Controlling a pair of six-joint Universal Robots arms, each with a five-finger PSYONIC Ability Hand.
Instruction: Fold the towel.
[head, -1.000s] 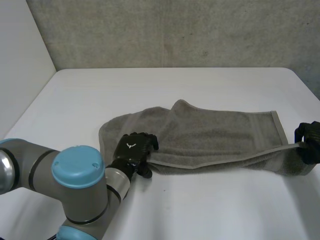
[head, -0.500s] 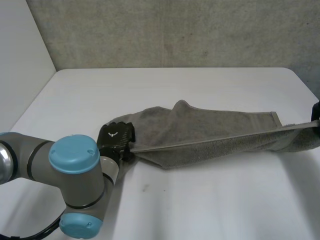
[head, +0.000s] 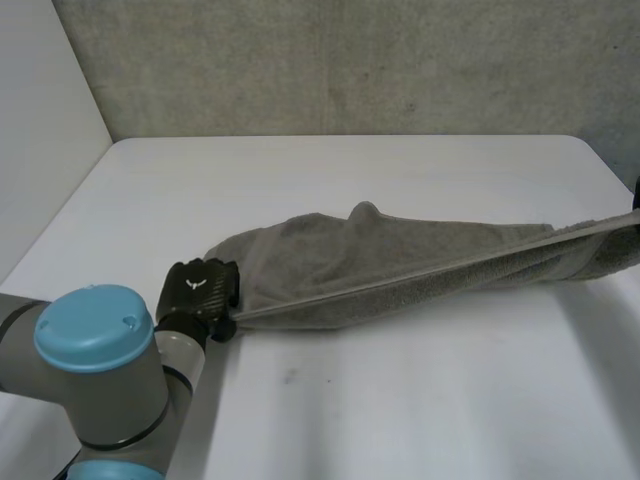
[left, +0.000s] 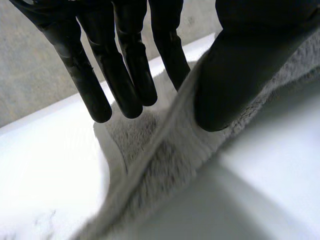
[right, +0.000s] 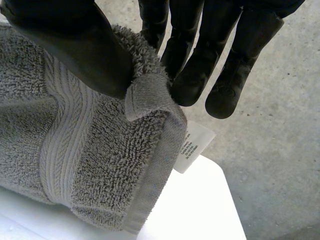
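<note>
While left hand (head: 203, 287) and right hand (right: 70, 47) pinch its ends, grey towel (head: 400, 262) taut, bunched lengthwise

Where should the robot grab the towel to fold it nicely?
At the two ends of its long hemmed edge, one hand coming from each end. The left hand pinches the hem between thumb and fingers; the right hand pinches the banded corner. That edge runs straight between them while the rest of the towel sags to the table, so it should lift evenly.
</note>
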